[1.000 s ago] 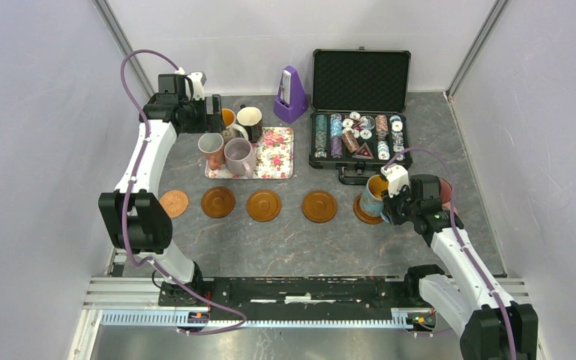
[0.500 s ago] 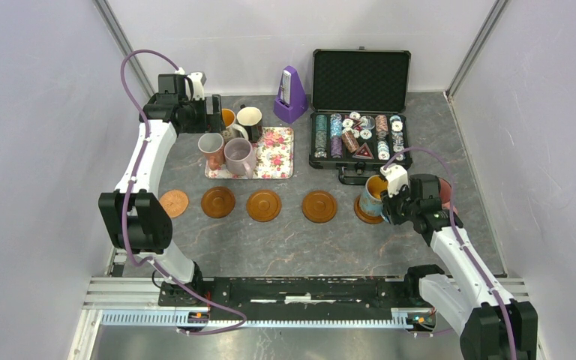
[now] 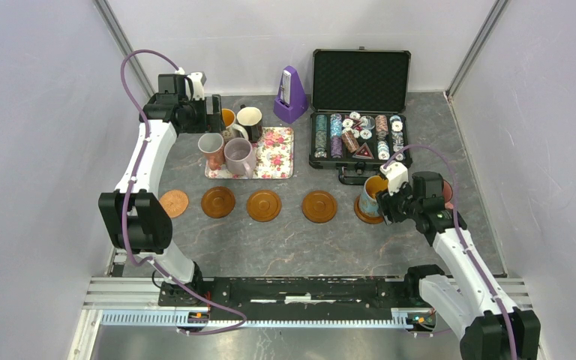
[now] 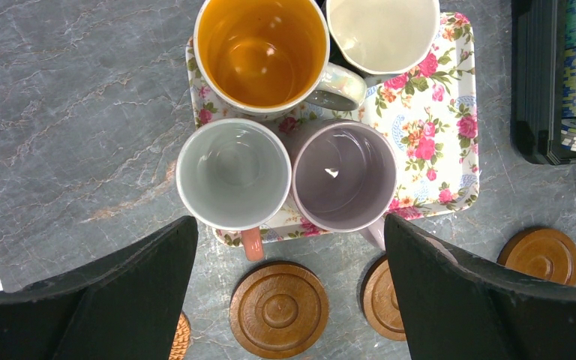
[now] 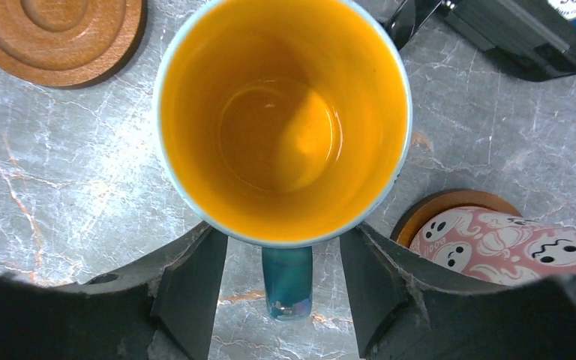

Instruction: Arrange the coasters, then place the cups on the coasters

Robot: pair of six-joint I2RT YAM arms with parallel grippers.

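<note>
The left gripper [image 3: 211,114] hovers over the floral tray's [image 3: 277,161] far-left corner, its fingers wide open above 4 mugs [image 3: 238,156]. Bare coasters [image 3: 263,205] line the surface in front of the tray. Right of the tray, the right gripper's [image 5: 285,247] fingers stand parted, clear of the blue mug's [image 5: 281,120] handle. The mug sits on a coaster.

walls [image 3: 30,112]: plain pale lilac panels | tabletop [image 3: 285,244]: grey marbled | near edge: aluminium rail [image 3: 120,289] | light: even

A robot lab cell: plain panel walls [image 3: 37,112] enclose a table [image 3: 285,240] edged by aluminium rail [image 3: 120,289].
</note>
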